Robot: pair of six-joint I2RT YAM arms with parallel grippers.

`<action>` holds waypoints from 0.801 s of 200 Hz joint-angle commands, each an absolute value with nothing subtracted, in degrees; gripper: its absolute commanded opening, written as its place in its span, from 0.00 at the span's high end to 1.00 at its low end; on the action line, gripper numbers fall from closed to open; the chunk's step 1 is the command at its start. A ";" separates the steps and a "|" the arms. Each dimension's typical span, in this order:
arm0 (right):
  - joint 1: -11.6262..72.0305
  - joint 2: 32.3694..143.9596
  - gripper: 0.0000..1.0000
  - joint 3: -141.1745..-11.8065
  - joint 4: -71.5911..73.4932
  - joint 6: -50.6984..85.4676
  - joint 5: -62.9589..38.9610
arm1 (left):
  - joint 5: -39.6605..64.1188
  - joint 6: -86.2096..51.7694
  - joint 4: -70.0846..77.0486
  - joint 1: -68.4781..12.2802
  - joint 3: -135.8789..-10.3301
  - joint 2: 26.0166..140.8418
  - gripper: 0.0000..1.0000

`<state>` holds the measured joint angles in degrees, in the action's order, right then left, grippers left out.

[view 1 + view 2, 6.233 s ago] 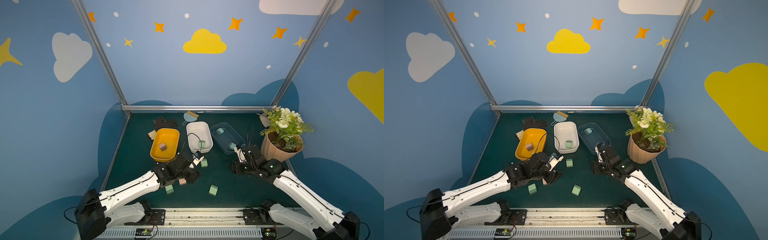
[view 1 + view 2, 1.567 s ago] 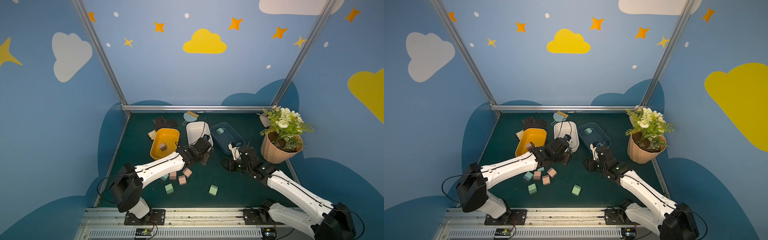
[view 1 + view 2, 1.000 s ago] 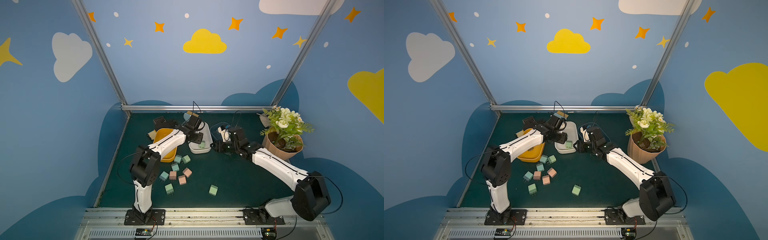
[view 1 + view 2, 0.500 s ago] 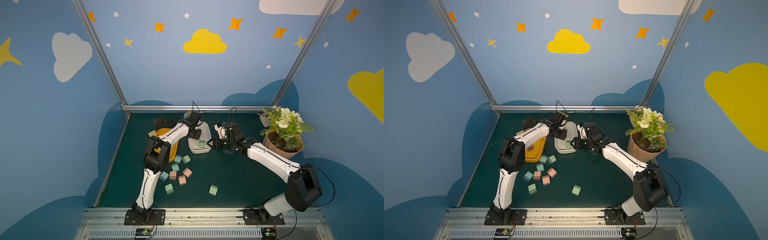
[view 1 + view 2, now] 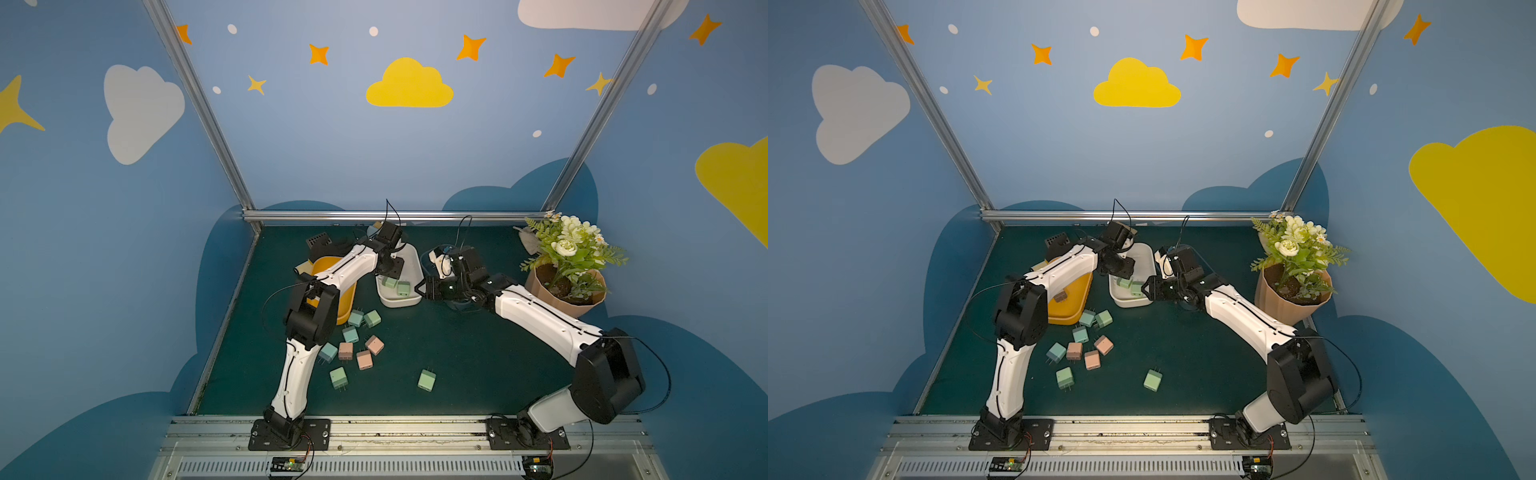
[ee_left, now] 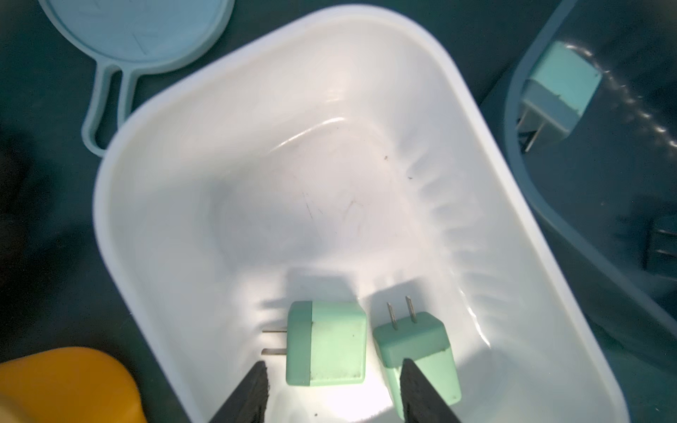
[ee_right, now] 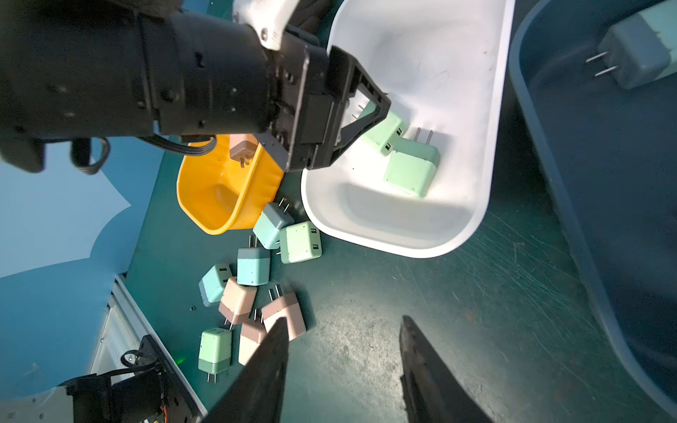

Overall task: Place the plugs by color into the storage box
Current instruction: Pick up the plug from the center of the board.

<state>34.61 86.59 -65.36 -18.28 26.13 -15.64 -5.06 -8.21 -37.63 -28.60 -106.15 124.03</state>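
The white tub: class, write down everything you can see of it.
The white tub is a glossy, smooth plastic-looking bin, oblong with rounded corners, faintly scuffed inside. It stands on the green table between a yellow bin and a dark blue one. Two mint-green plugs lie side by side at one end, beneath the open left gripper.

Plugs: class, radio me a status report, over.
Left claw open over white bin, two green plugs inside. Right claw open, empty, beside bin. More plugs loose on mat; claws close together.
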 commanded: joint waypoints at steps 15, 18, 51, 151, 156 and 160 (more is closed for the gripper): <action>36.53 81.64 0.51 -65.47 -20.61 26.81 -14.82 | -6.20 -4.43 -37.04 -29.51 -101.05 112.86 0.42; 36.72 81.36 0.51 -65.28 -20.65 26.87 -14.65 | -6.09 -4.25 -36.93 -29.57 -100.41 112.06 0.42; 38.36 77.57 0.51 -62.27 -21.04 27.55 -12.58 | -4.57 -4.95 -34.56 -31.19 -88.64 102.58 0.42; 47.76 73.30 0.52 -53.70 -16.42 31.39 -7.10 | -4.93 -12.98 -32.53 -38.79 -62.55 79.36 0.42; 48.40 73.78 0.52 -54.07 -16.75 31.30 -6.80 | -4.84 -13.55 -32.29 -38.85 -61.60 78.63 0.42; 48.94 74.09 0.52 -54.29 -16.83 31.13 -6.50 | -4.77 -14.09 -32.13 -39.01 -60.77 78.25 0.42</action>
<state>46.72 72.40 -52.49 -17.39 31.05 -7.86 -5.32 -10.37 -33.17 -38.70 -64.20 80.79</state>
